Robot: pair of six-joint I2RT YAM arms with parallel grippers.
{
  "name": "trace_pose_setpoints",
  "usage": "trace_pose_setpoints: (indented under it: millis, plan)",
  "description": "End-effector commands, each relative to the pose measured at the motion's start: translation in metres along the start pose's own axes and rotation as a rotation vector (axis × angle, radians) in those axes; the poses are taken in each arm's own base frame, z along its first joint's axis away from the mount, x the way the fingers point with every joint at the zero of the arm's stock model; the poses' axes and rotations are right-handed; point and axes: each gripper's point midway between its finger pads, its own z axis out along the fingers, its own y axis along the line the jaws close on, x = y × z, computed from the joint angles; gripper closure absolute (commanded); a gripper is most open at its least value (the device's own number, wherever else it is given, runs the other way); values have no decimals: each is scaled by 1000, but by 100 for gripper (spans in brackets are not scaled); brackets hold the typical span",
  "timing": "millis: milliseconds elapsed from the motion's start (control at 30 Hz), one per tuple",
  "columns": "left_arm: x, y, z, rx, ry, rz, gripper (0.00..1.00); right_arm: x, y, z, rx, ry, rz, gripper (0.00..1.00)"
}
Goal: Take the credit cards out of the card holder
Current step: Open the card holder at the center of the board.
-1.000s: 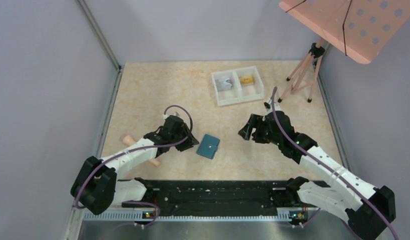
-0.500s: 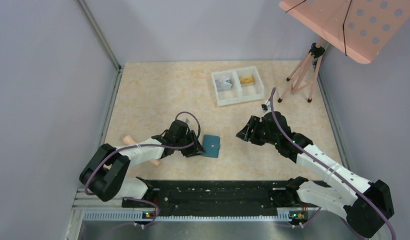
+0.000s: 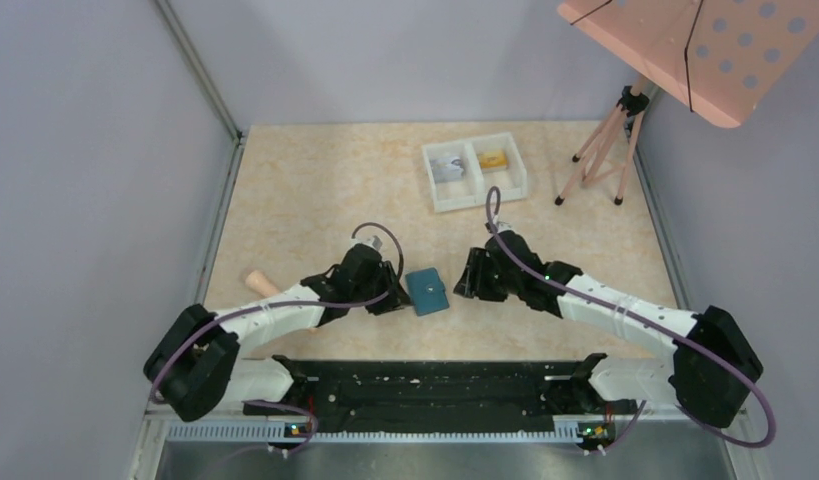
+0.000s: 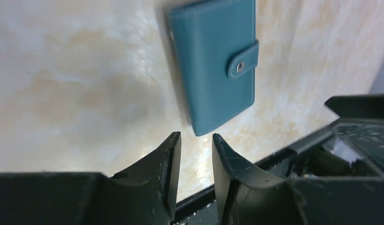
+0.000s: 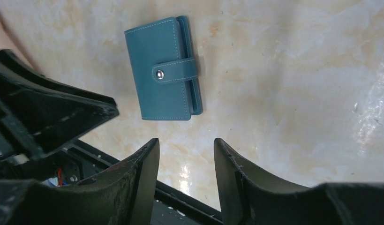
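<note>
- Bright, even and diffuse from overhead; only faint, soft shadows in the top view.
- Glare patches across the glossy table (image 5: 293,93) in both wrist views.
- Sharp on the card holder (image 5: 164,93), softer at the near edges.

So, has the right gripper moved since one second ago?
Yes. Seen from above, the right gripper went left and toward the near edge, farther from the white tray, ending close to the card holder.

Robotics lab cell. Grey panels (image 3: 95,150) enclosing beige tabletop (image 3: 315,190); two robot arms (image 3: 270,315) sitting bolted along bottom edge; perforated board (image 3: 745,60) on tripod (image 3: 633,102) standing upper right.
</note>
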Motion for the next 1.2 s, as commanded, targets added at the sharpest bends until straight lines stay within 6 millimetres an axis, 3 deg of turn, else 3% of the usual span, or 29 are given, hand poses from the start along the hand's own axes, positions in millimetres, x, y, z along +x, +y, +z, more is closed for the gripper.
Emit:
trace_pose_setpoints:
  millis: [0, 67, 200, 467, 767, 933, 1167]
  plan:
    - [-48, 15, -36, -174, -245, 48, 63, -22, 29, 11, 9, -82, -96, 53]
    - [-61, 30, -53, -249, -352, 26, 63, -21, 34, 20, 26, -72, -127, 53]
    - [-71, 50, -79, -286, -489, -19, 63, -21, 50, 38, 53, -67, -191, 54]
    - [-68, 52, -98, -186, -576, -45, 63, -16, 62, 67, 113, -33, -260, 56]
    - [-63, 55, -97, -162, -574, -60, 63, 7, 50, 89, 174, 53, -298, 60]
    - [-60, 52, -92, -152, -544, -66, 63, 19, 33, 100, 232, 97, -312, 62]
    - [-55, 51, -83, -130, -516, -83, 64, 23, 22, 100, 259, 95, -313, 84]
